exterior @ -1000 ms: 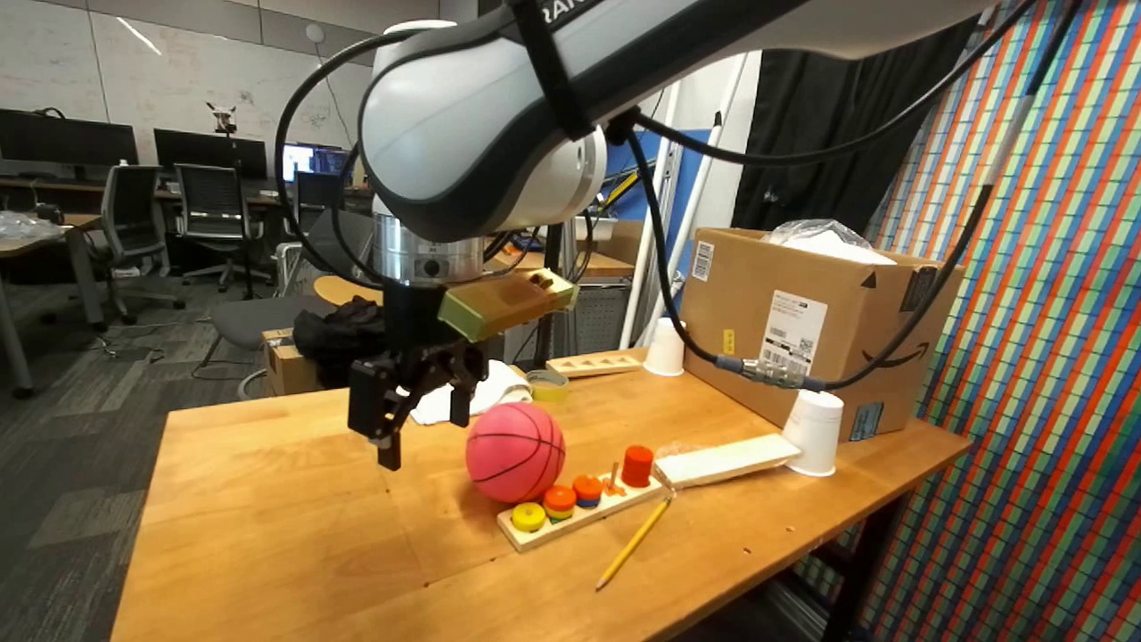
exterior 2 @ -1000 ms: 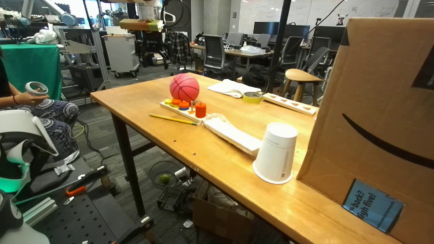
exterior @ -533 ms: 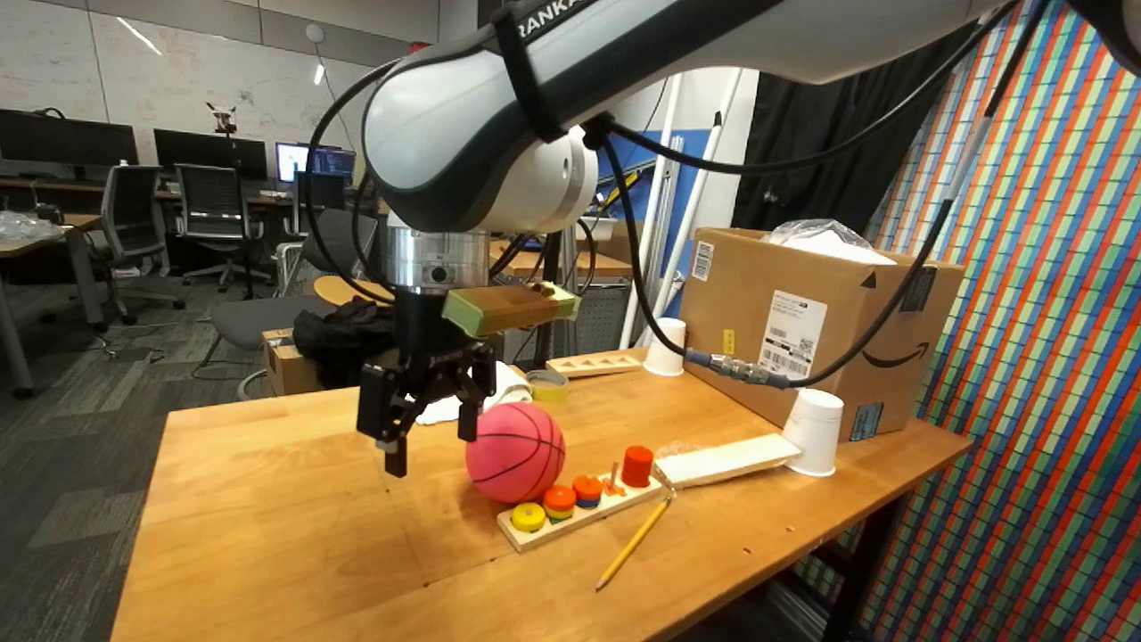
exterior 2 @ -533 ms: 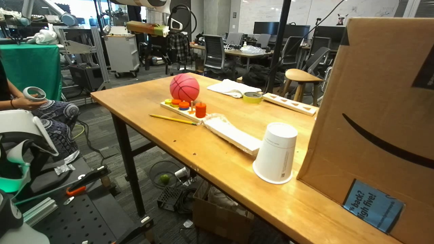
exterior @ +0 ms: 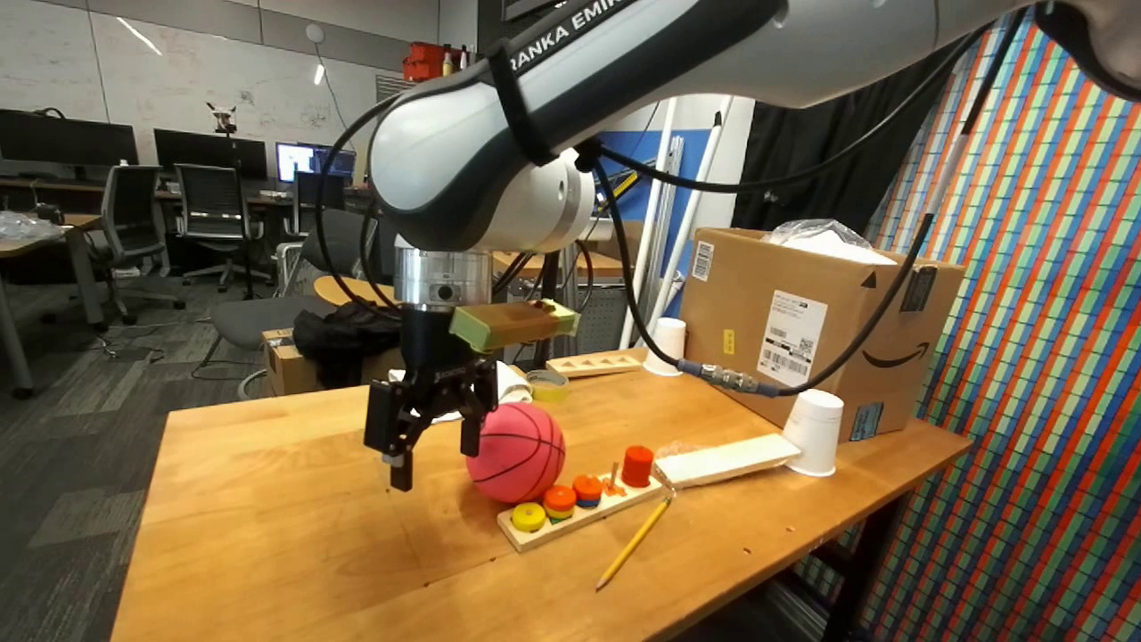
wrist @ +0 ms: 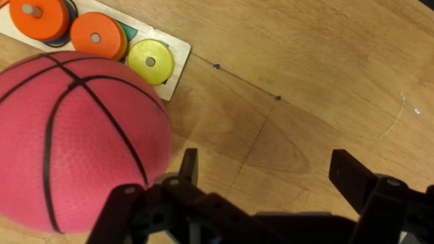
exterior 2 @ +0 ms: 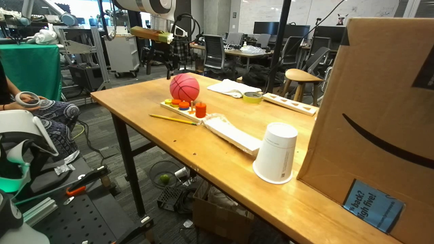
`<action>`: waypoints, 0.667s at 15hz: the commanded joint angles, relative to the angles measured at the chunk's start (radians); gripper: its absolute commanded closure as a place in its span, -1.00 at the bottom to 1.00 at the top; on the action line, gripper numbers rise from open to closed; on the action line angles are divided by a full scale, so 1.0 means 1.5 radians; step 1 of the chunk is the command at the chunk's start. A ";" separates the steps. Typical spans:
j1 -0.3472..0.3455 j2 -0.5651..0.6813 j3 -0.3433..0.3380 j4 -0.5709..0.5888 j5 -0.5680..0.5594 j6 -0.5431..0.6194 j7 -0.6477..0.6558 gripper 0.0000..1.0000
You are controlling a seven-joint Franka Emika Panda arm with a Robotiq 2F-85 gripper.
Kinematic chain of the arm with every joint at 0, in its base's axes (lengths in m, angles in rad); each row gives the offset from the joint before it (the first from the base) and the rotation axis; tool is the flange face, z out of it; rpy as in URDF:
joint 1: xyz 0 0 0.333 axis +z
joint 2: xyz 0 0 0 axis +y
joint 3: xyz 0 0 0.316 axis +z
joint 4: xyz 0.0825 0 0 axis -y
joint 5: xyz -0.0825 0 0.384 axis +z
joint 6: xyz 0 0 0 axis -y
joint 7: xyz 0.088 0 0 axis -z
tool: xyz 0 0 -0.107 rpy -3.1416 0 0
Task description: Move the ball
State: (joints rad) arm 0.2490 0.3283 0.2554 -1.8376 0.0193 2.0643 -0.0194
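A pink ball [exterior: 524, 453] with black basketball lines rests on the wooden table, also seen in an exterior view [exterior 2: 184, 87]. In the wrist view the ball [wrist: 84, 145] fills the left side, partly covered by a finger at its lower right. My gripper [exterior: 436, 456] points down with its fingers wide apart and nothing between them. In the wrist view the gripper [wrist: 266, 166] has bare table below its gap, and the ball lies just outside its left finger. In an exterior view the gripper [exterior 2: 158, 73] is beyond the ball and above the table.
A wooden peg board [exterior: 579, 514] with coloured discs stands right beside the ball. A pencil [exterior: 633, 544], white wrapped board [exterior: 726, 459], white cups [exterior: 813, 434], tape roll [exterior: 547, 386], white cloth [exterior 2: 232, 88] and large cardboard box [exterior: 758, 303] are also on the table [exterior: 312, 553].
My gripper has moved down and slightly to the right in both exterior views, closer to the table and the ball's side. It stays open. The ball has not moved.
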 commanded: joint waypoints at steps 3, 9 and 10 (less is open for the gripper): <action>-0.032 0.020 -0.013 0.015 0.053 -0.017 -0.049 -1.00; -0.065 -0.018 -0.073 -0.021 -0.008 0.005 -0.038 -1.00; -0.069 -0.044 -0.098 -0.037 -0.061 0.011 -0.029 -1.00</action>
State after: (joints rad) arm 0.1661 0.3441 0.1793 -1.8398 0.0489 2.0629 -0.0696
